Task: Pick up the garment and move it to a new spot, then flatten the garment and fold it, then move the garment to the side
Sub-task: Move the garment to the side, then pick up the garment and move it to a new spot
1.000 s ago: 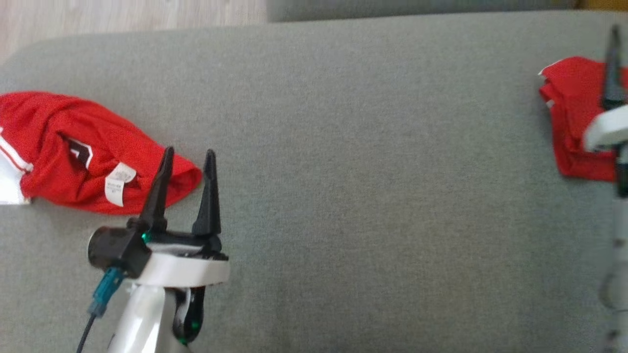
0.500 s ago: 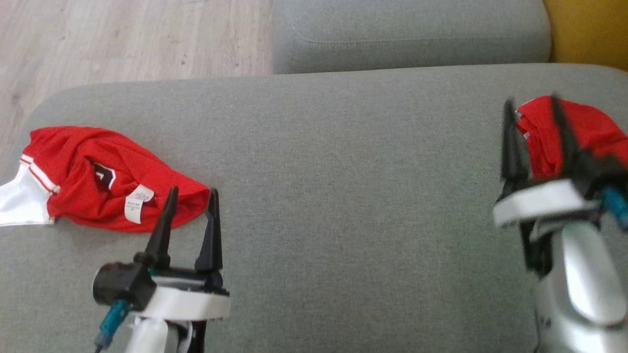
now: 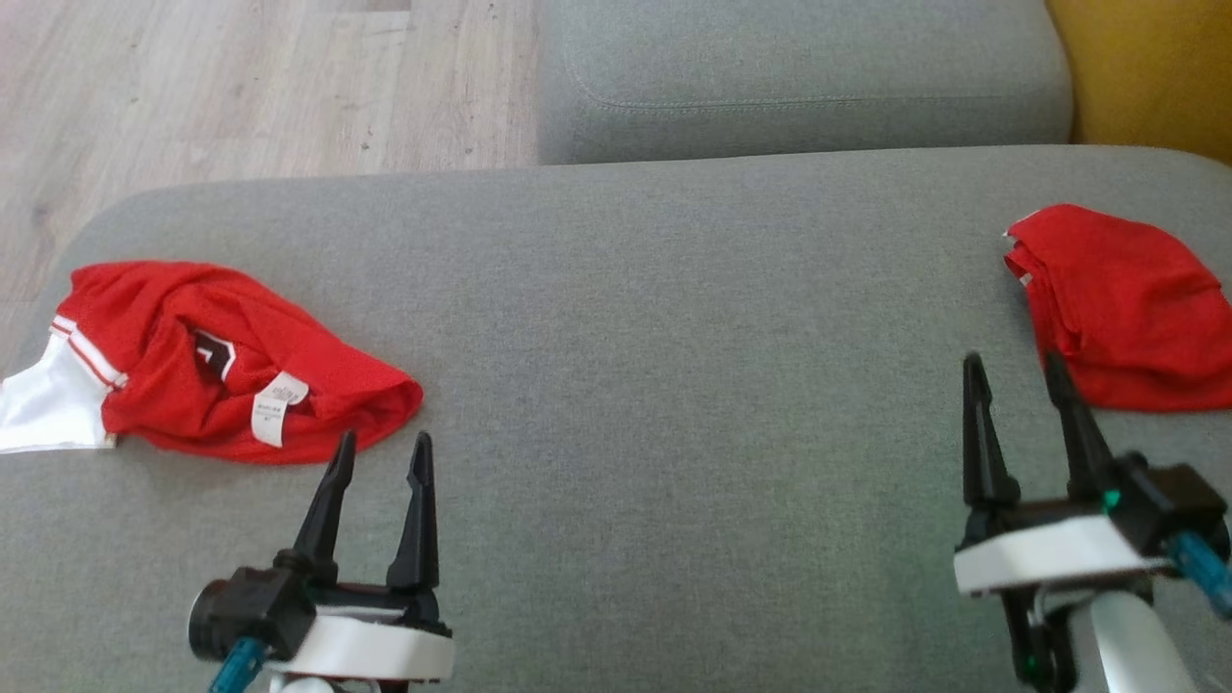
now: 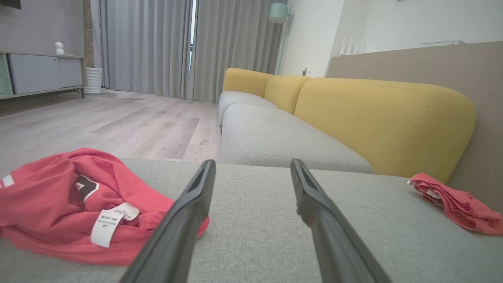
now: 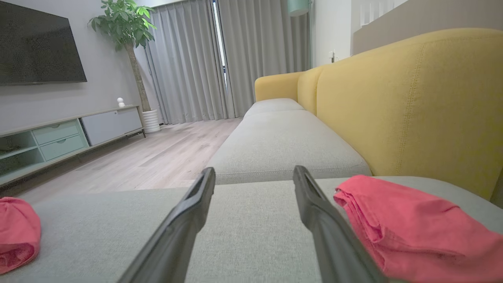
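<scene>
We see our left gripper [image 3: 384,441] and right gripper [image 3: 1013,361] both spread wide and empty over the grey seat cushion [image 3: 674,385]. The crumpled red garment [image 3: 318,395] lies at the cushion's left end, its white trim cut off at the head view's edge, its label unreadable; the folded red garment [image 3: 1126,308] lies at the cushion's right end, partly cropped

red garments [image 3: 241,375] [image 3: 1126,308]: 2 | end effectors [image 3: 383,441] [image 3: 1013,361]: 2 | grey seat cushions [image 3: 674,385] [image 3: 799,87]: 2 | white care label [image 3: 269,409]: 1
</scene>
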